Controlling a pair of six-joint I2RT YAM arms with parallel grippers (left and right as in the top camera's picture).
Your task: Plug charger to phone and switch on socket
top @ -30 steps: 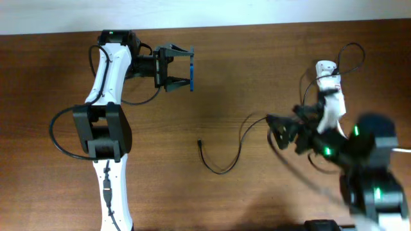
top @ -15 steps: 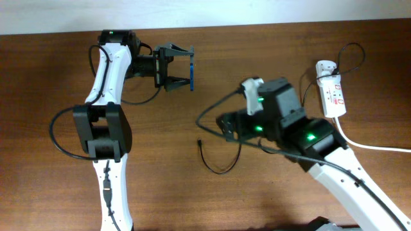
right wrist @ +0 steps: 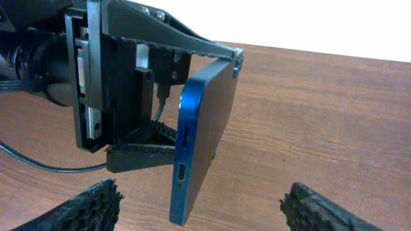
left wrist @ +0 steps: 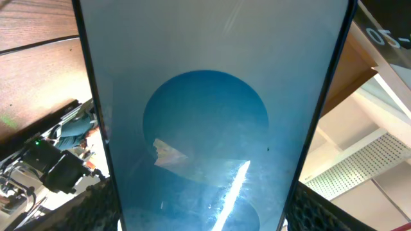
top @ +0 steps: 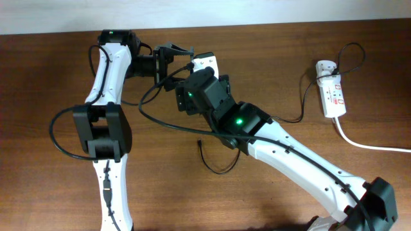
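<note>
My left gripper is shut on the phone, whose blue screen fills the left wrist view. In the right wrist view the phone stands on edge, its port facing my open, empty right gripper just short of it. In the overhead view the right gripper sits against the left gripper and hides the phone. The charger's black cable lies looped on the table with its tip free. Its white plug sits in the socket at the far right.
The socket's thick white cord runs off the right edge. My right arm stretches across the table from the lower right, over part of the black cable. The left arm stands at the left.
My right arm has swung from the right side by the socket across the table to the phone. The left gripper, the phone and the cable tip have not moved.
</note>
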